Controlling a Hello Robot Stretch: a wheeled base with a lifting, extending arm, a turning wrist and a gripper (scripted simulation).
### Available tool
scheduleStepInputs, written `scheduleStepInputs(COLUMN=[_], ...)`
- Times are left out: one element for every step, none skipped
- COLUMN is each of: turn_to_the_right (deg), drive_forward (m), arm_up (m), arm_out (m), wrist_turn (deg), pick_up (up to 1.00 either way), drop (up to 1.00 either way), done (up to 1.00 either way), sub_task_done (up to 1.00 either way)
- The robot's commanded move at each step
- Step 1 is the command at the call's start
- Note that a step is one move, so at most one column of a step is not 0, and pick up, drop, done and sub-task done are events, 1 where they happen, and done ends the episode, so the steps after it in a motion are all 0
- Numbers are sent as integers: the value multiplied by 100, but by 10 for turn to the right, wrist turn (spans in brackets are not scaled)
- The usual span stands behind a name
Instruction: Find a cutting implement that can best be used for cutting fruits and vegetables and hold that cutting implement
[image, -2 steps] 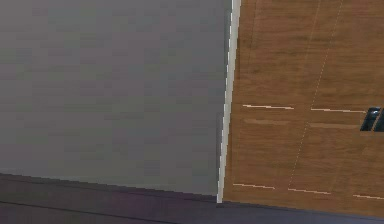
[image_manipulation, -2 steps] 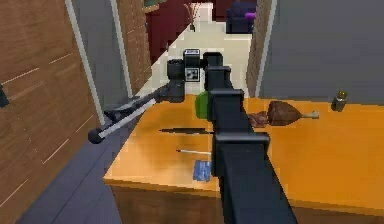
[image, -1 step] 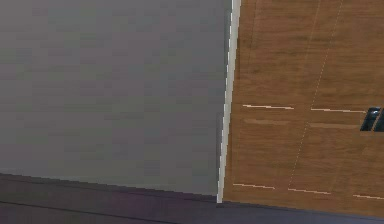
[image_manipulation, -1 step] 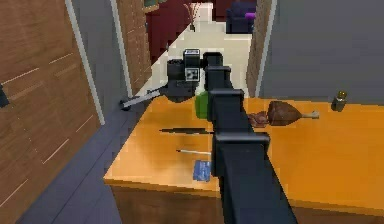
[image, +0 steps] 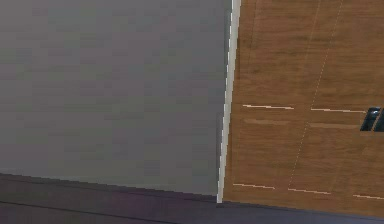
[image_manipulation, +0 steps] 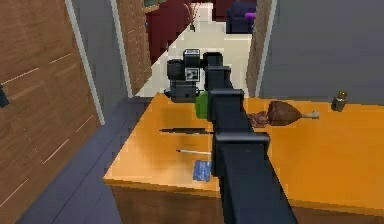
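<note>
In the arm side view the arm (image_manipulation: 240, 150) rises as a dark square bar from the bottom edge and runs out across the orange worktop (image_manipulation: 330, 160) to its far edge. Nearest me, just left of the bar, lies a small blue card (image_manipulation: 203, 169), partly cut off by it. A little beyond is a thin pale utensil (image_manipulation: 194, 152), too slim for me to name.

Farther out a long dark knife (image_manipulation: 178, 130) lies flat on the worktop, left of the arm and short of the hand. On the arm's other side I see a red-brown lump with a pale handle (image_manipulation: 283, 115) and a small dark jar (image_manipulation: 340, 100) near the back edge. A green thing (image_manipulation: 202, 104) peeks from behind the arm, mostly hidden.

The hand (image_manipulation: 182, 92) sits at the arm's far end, marked with two white squares. I cannot tell how its fingers stand, nor whether it holds anything.

The forward view shows a grey wall (image: 110, 90), a white trim strip (image: 229, 100) and a wooden panel (image: 300, 60).
</note>
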Motion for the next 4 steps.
scheduleStepInputs(turn_to_the_right=[0,0,0,0], drive_forward=[0,0,0,0], arm_up=[-16,0,10,0], arm_out=[0,0,0,0], wrist_turn=[0,0,0,0], pick_up=[0,100,0,0], drop=[0,0,0,0], done=[0,0,0,100], sub_task_done=[0,0,0,0])
